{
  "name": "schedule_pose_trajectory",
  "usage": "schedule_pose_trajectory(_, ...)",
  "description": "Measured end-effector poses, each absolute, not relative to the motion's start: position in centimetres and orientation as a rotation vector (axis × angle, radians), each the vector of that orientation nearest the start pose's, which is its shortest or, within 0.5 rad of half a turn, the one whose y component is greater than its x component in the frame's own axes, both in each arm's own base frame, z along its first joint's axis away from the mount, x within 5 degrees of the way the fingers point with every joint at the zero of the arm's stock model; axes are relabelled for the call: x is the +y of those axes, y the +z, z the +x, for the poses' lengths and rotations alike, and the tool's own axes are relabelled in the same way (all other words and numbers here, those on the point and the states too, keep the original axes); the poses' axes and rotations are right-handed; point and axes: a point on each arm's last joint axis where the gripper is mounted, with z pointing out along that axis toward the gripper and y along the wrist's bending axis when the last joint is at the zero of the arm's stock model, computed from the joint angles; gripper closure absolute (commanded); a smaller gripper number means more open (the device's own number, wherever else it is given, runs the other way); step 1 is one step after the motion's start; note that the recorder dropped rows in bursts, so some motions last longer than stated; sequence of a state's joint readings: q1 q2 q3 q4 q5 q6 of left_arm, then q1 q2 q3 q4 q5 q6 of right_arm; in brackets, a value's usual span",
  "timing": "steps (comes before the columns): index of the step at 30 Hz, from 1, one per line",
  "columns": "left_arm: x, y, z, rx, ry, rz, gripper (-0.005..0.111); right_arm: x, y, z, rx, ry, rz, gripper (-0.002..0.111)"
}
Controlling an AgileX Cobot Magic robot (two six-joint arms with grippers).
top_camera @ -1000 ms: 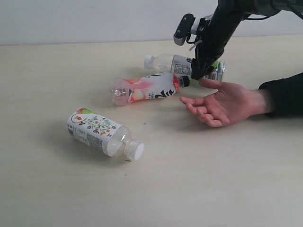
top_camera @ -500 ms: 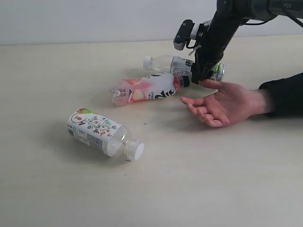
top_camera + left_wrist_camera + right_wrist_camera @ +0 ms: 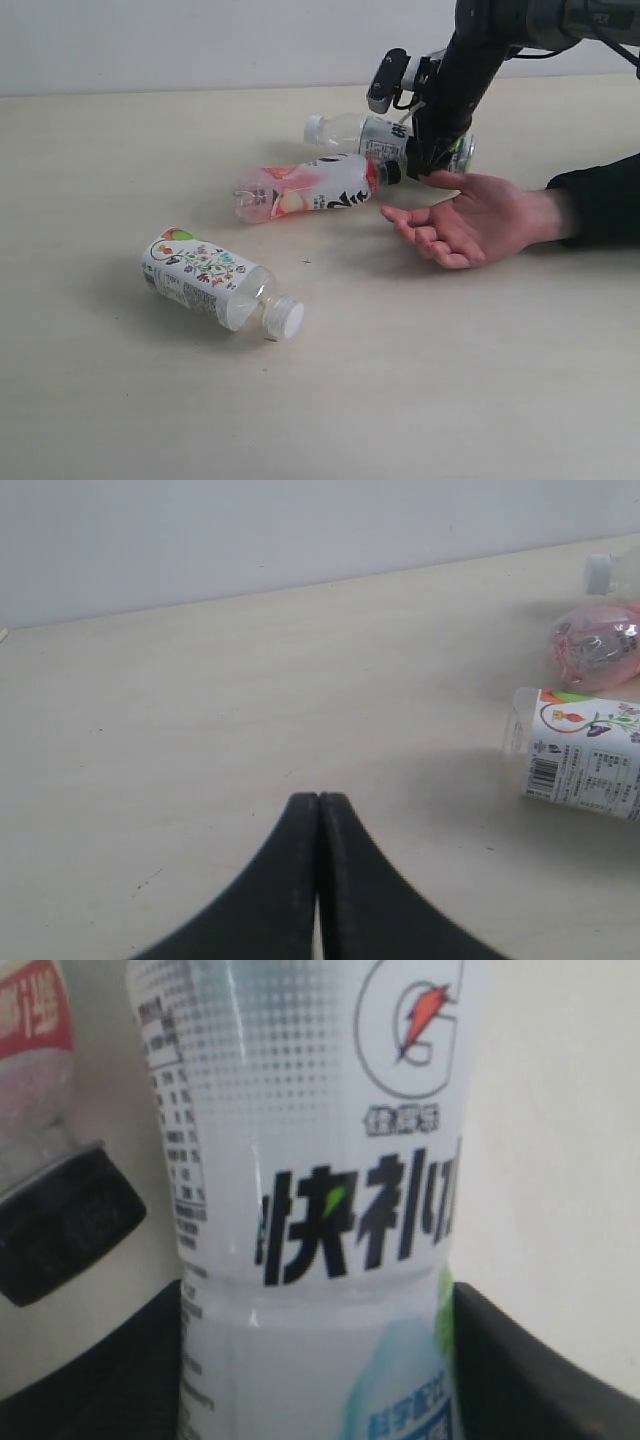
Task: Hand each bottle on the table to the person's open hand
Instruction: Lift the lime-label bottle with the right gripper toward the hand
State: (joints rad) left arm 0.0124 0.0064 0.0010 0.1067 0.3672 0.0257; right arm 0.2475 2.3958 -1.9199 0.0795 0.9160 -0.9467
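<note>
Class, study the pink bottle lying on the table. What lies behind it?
A white-capped bottle lies on its side behind the pink bottle. The right gripper straddles it, hiding part of its label and base.

The slim black left gripper [image 3: 318,810], jaws pressed together, hangs over the pale beige matte tabletop [image 3: 200,710], well apart from a clear floral-labelled plastic bottle [image 3: 585,752] lying on its side. Just beyond that bottle lie a pink clear bottle [image 3: 595,645] and a white cap [image 3: 600,572].

Pale beige bench [image 3: 450,380], matte, few dark specks. Lying on sides on it: squat floral bottle [image 3: 205,275] toward front left; pink-white bottle [image 3: 310,187], black-capped, mid-bench; white-capped bottle [image 3: 365,133] just behind it.
</note>
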Motion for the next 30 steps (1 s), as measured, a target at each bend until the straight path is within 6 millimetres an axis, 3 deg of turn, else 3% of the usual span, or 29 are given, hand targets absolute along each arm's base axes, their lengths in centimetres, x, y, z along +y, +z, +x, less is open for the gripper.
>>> schedule_pose_trajectory(11,0.4,18.0,5.3,1.856,0.131,0.078,0.106,12.8,12.5,48.6,2.366,-0.067,-1.541,0.108)
schedule_pose_trajectory(18,0.4,18.0,5.3,1.856,0.131,0.078,0.106,12.7,13.2,48.7,2.358,-0.099,-1.508,0.108)
schedule_pose_trajectory(23,0.4,18.0,5.3,1.856,0.131,0.078,0.106,12.6,15.9,48.7,2.359,-0.109,-1.393,0.108)
schedule_pose_trajectory(30,0.4,18.0,5.3,1.856,0.131,0.078,0.106,11.7,20.6,48.0,2.459,-0.174,-1.084,0.108)
